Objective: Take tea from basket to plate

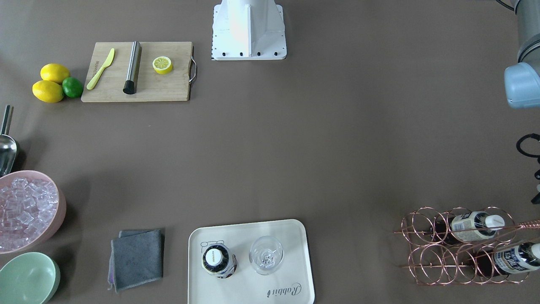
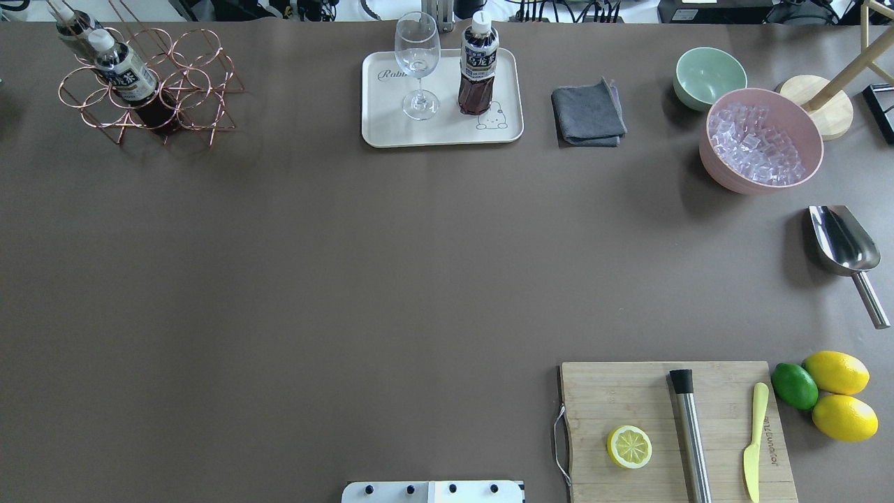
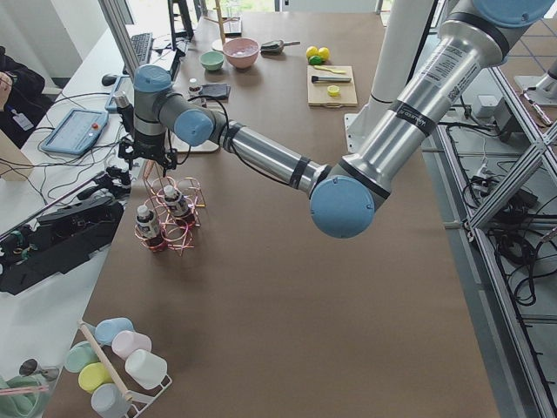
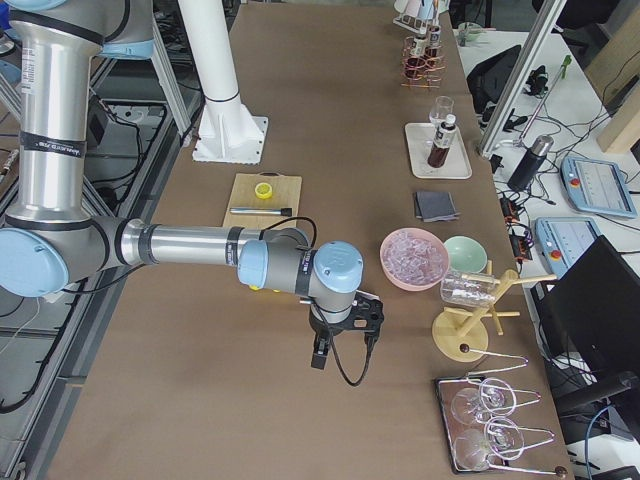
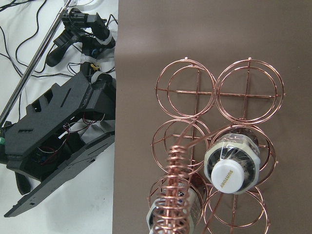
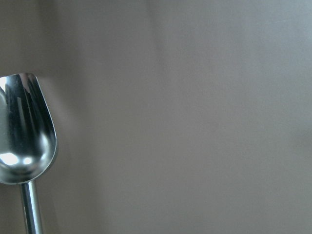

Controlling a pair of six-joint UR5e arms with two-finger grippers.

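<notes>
The left jaws hang directly above the basket (image 5: 186, 91), but only the side camera at the robot's left catches them, and they are wide open and hold nothing. The left wrist camera looks straight down into the basket and shows none of them. The right jaws are equally open and empty. They hover low over the table (image 2: 349, 279) at the end farthest from the basket, with a steel scoop (image 6: 24, 131) beneath their camera. Two tea bottles stand cap-up in the basket's ring cells. One (image 5: 229, 178) has its white cap fully exposed, while the other (image 5: 173, 219) sits under the twisted handle (image 5: 175, 165), and the remaining cells appear empty. A third tea bottle (image 2: 478, 70) already stands upright on the plate (image 2: 447, 133), just beside a stemmed glass (image 2: 418, 66) and well apart from the basket along the same table edge. We judge each bottle to be full and therefore moderately heavy. The body looks stiff, its label film is probably slick, and the cap is narrow. The exposed bottle is the easier target. Hold should be taken at the neck just below the cap, and the lift should run straight up through the ring. The wire basket is probably light and could be dragged along or tipped.
</notes>
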